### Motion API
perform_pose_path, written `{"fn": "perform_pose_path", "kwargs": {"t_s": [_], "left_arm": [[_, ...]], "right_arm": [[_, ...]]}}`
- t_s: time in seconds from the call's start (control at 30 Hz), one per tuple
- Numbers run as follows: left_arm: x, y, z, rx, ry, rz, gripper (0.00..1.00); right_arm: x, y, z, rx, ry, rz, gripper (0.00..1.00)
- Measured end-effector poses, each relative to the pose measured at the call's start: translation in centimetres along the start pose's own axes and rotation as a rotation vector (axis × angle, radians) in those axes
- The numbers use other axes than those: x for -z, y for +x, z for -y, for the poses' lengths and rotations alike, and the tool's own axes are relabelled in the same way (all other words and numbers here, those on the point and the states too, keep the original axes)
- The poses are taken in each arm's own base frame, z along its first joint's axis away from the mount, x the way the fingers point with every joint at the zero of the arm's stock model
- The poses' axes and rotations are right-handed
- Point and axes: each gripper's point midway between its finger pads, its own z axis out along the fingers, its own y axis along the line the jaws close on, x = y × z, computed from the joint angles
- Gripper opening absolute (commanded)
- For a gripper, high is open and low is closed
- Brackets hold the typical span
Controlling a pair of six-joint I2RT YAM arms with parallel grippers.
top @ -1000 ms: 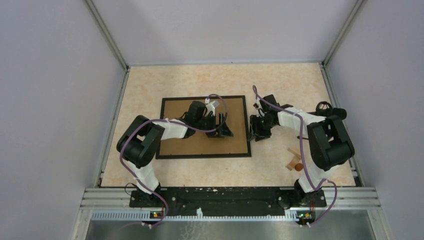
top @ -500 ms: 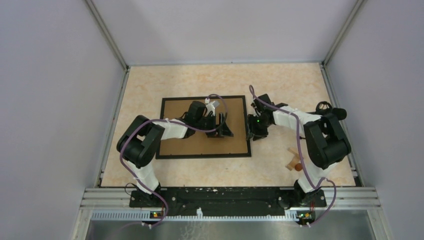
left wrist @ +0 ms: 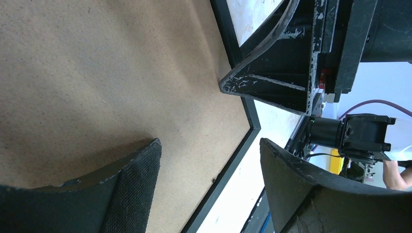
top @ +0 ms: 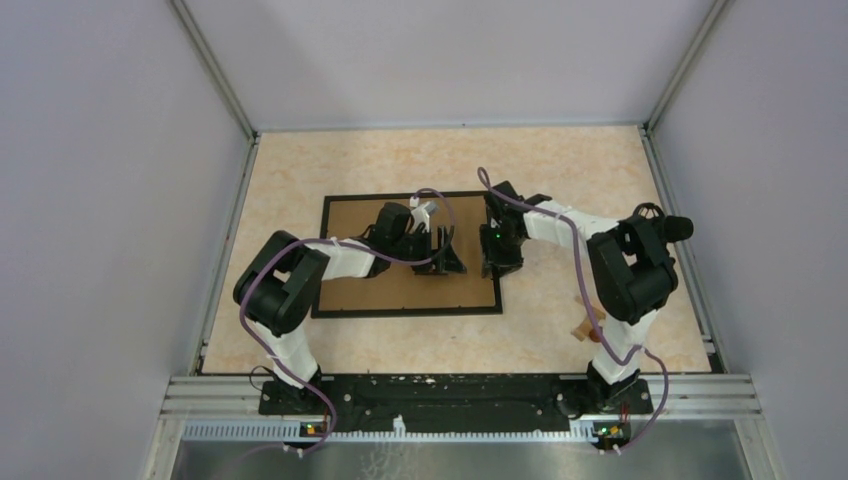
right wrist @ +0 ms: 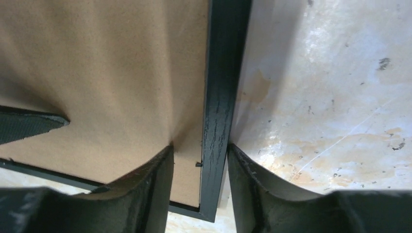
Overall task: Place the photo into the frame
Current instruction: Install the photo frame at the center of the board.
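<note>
The right tool [top: 497,262] sits at the right rail of the frame [top: 400,311], which lies flat, brown backing up, left of centre on the counter [top: 420,160]. The left tool [top: 443,255] hangs over the backing nearby. No photo shows.

From the left wrist, the left tool [left wrist: 210,143] is spread wide above the board, holding nothing.

From the right wrist, the right tool [right wrist: 199,147] is narrow and straddles the rail, outer finger touching it and inner finger just beside it, not clamped. To grip well, I judge it should close squarely on the rail so the frame does not skid.

Wooden piece [top: 581,328] lies on beige table [top: 400,160]
</note>
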Motion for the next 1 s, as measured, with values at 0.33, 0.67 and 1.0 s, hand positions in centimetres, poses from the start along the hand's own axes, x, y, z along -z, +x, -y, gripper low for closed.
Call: {"fn": "perform_pose_path", "kwargs": {"t_s": [0.33, 0.67, 1.0], "left_arm": [[0.7, -0.4, 0.2, -0.045, -0.011, 0.043, 0.81], [-1.3, -7.2, 2.4, -0.097, 0.012, 0.149, 0.8], [-4.2, -9.3, -0.9, -0.078, -0.056, 0.165, 0.78]], "right_arm": [[2.5, -3.5, 1.8, 0.047, 0.002, 0.082, 0.54], [5.8, -10.4, 3.1, 0.01, -0.015, 0.232, 0.41], [2.2, -13.0, 2.3, 0.016, -0.037, 0.184, 0.37]]}}
